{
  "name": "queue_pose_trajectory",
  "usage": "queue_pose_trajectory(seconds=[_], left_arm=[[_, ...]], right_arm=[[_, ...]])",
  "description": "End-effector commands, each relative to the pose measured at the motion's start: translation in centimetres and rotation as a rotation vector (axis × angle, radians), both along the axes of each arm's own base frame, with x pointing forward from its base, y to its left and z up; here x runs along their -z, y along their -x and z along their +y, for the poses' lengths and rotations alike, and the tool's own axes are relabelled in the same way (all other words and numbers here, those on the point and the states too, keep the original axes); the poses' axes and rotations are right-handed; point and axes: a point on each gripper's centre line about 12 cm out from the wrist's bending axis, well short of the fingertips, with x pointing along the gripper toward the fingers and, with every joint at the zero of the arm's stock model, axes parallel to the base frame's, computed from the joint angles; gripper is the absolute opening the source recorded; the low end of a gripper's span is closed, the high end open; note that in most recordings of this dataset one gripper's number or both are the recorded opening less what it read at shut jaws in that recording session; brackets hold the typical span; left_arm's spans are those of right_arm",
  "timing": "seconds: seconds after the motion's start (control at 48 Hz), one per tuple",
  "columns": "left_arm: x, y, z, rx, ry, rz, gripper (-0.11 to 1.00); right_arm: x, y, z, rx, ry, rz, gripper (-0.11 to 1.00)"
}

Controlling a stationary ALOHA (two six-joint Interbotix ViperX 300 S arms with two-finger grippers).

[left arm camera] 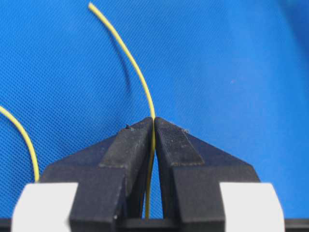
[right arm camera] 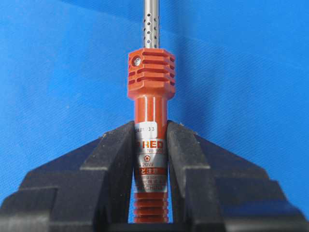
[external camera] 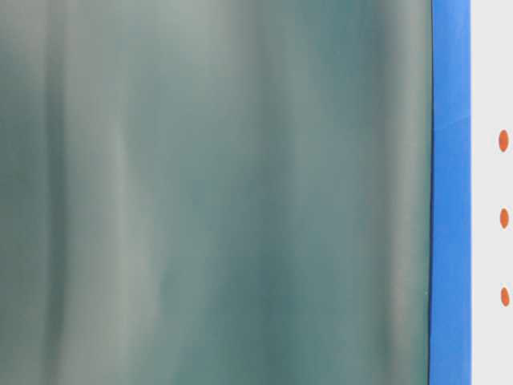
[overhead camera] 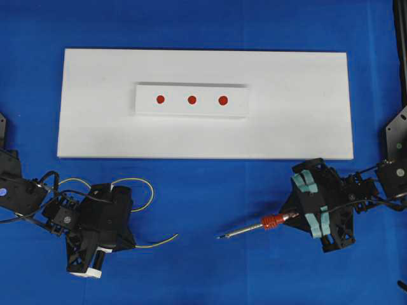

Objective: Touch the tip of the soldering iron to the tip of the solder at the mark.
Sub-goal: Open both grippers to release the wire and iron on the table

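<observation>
Cloth (overhead camera: 210,25), blue, covers the whole table. White board (overhead camera: 95,127) lies across the twelve o'clock half of the overhead view; on it a smaller white strip (overhead camera: 146,109) carries three red marks (overhead camera: 191,100) in a row. Nothing stands on the board, so I judge the way to the marks open for both arms.

My right gripper (overhead camera: 297,216) sits at four o'clock, jaws closed on the soldering iron (right arm camera: 150,111) around its red handle, below the ribbed collar. Shaft points toward nine o'clock, tip (overhead camera: 220,237) over bare cloth, well apart from the board. Gripping low on the handle leaves the whole shaft free to reach ahead, I reckon.

My left gripper (left arm camera: 154,121) at seven o'clock is pinched shut on the solder (left arm camera: 140,72). A short length pokes out past the fingertips, likely so the free end can be aimed. Spare wire loops (overhead camera: 143,184) behind the gripper.

Both tips are well apart from each other and from any mark. Table-level view is blocked by a blur.
</observation>
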Motion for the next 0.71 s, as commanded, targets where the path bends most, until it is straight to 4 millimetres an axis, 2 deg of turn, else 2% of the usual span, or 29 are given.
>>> queue_pose_trajectory(seconds=[0.0, 0.125, 0.188, 0.25, 0.313, 0.438, 0.501, 0.521, 0.688], left_arm=[[-0.2, -0.2, -0.3, 0.009, 0.002, -0.013, 0.03], [-0.2, -0.2, -0.3, 0.008, 0.001, -0.01, 0.03], [-0.2, -0.1, -0.2, 0.007, 0.0, -0.007, 0.09], [-0.1, 0.0, -0.1, 0.005, -0.002, -0.001, 0.24], [-0.2, 0.2, -0.1, 0.008, -0.007, 0.007, 0.44], [-0.9, 0.6, 0.1, 0.01, -0.022, 0.03, 0.8], [-1.7, 1.0, 0.4, 0.008, -0.029, 0.044, 0.81], [-2.0, 1.1, 0.4, 0.008, -0.031, 0.048, 0.79], [-5.5, 2.1, 1.2, 0.0, -0.03, 0.045, 0.76]], right_arm=[[-0.7, -0.6, 0.5, -0.005, -0.015, -0.032, 0.07], [-0.7, -0.6, 0.6, -0.009, -0.015, -0.032, 0.07], [-0.7, -0.7, 0.6, -0.008, -0.017, -0.035, 0.1], [-0.7, -0.7, 0.6, -0.008, -0.017, -0.035, 0.2], [-0.8, -0.8, 0.7, -0.008, -0.018, -0.037, 0.35], [-1.7, -1.2, 0.8, -0.008, -0.026, -0.062, 0.73], [-2.6, -1.4, 0.6, -0.008, -0.031, -0.088, 0.89], [-3.0, -1.4, 0.6, -0.006, -0.034, -0.097, 0.91], [-6.6, -1.2, -0.7, 0.006, -0.034, -0.16, 0.83]])
